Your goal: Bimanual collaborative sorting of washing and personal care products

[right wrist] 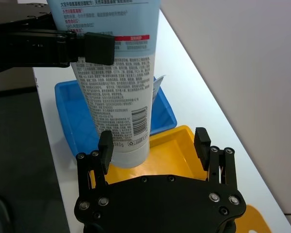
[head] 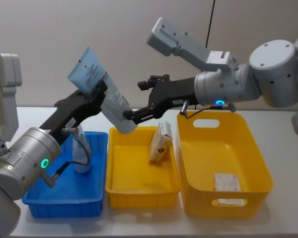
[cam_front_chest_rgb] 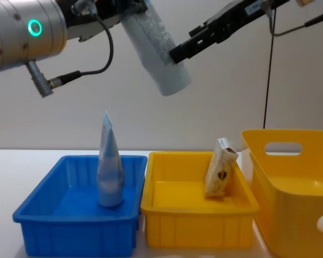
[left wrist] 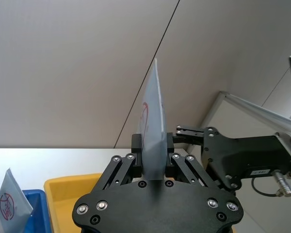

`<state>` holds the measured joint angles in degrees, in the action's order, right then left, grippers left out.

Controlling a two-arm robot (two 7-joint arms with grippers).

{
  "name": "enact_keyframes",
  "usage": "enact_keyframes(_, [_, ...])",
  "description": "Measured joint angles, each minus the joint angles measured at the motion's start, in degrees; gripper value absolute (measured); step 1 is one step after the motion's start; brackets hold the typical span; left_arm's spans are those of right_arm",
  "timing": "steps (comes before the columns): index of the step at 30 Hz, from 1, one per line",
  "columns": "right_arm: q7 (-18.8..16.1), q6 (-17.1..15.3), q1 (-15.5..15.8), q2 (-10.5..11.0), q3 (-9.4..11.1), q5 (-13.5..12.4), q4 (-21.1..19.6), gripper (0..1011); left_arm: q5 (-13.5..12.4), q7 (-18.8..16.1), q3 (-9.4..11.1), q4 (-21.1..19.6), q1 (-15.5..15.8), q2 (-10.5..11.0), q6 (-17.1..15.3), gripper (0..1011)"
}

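Left gripper (left wrist: 153, 145) jaws clamp the raised tube (left wrist: 153, 111) near its crimped end; the right wrist view shows right gripper (right wrist: 153, 144) jaws apart around its cap end. Head view adds a carton (head: 226, 182) in the large yellow bin (head: 253, 163), on a white tabletop (head: 288, 218) before a plain wall (head: 89, 25)

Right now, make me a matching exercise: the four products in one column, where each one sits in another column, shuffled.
Products
1. tilted tube
2. upright tube
3. leaning carton
4. flat carton

Places
A. large yellow bin
B. left gripper, shut on it in the air
C. blue bin
D. small yellow bin

Pairs: 1-B, 2-C, 3-D, 4-A.
The right gripper, jaws open, flanks the tilted tube's cap end.
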<state>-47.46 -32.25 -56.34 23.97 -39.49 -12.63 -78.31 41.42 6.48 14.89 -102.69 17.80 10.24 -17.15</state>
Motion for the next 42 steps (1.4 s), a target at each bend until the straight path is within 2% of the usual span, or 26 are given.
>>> enact_keyframes(16, [-1.7, 2.0, -2.4, -2.1, -2.6, -0.1, 4.0, 1004, -0.3, 0.0, 1.3, -1.6, 0.1, 1.0, 0.6, 222])
enact_keyframes(29, [-1.0, 3.9, -3.1, -3.4, -3.4, -0.1, 6.2, 1005, 0.4, -0.6, 1.7, -2.9, -0.7, 1.6, 0.7, 223])
enact_keyframes(42, [-2.2, 6.5, -3.5, -4.7, -3.6, -1.9, 7.8, 1006, 0.9, -1.3, 2.2, -3.5, -1.2, 2.2, 0.8, 222])
